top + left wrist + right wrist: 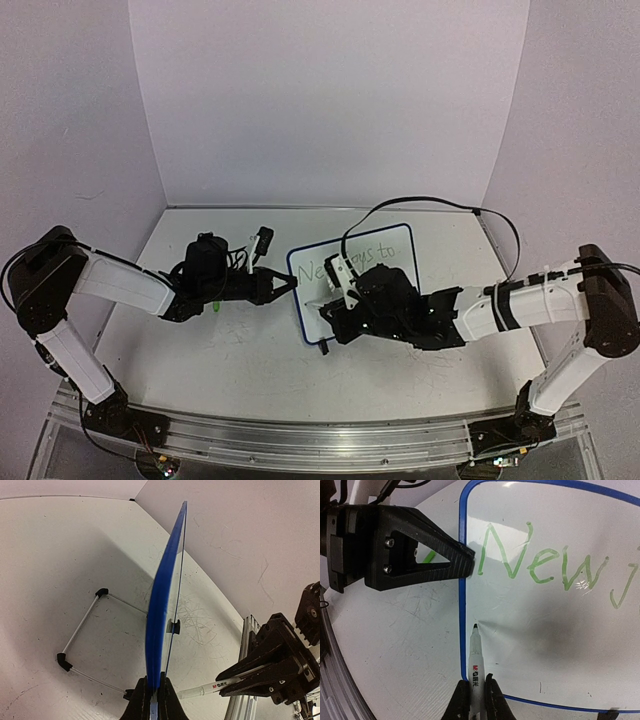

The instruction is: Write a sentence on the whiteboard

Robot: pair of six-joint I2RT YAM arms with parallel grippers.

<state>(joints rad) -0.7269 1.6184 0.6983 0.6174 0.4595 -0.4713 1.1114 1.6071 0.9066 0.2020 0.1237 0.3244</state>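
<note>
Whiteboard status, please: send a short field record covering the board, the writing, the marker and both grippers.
board: whiteboard, blue rim, propped on its wire stand
writing: green sentence, "New" plus the next word's start in the right wrist view; no second line visible
marker: marker, tip over the board's left side, below "New"; contact unclear
left gripper: left gripper shut on the whiteboard's left rim
right gripper: right gripper shut on the marker
</note>
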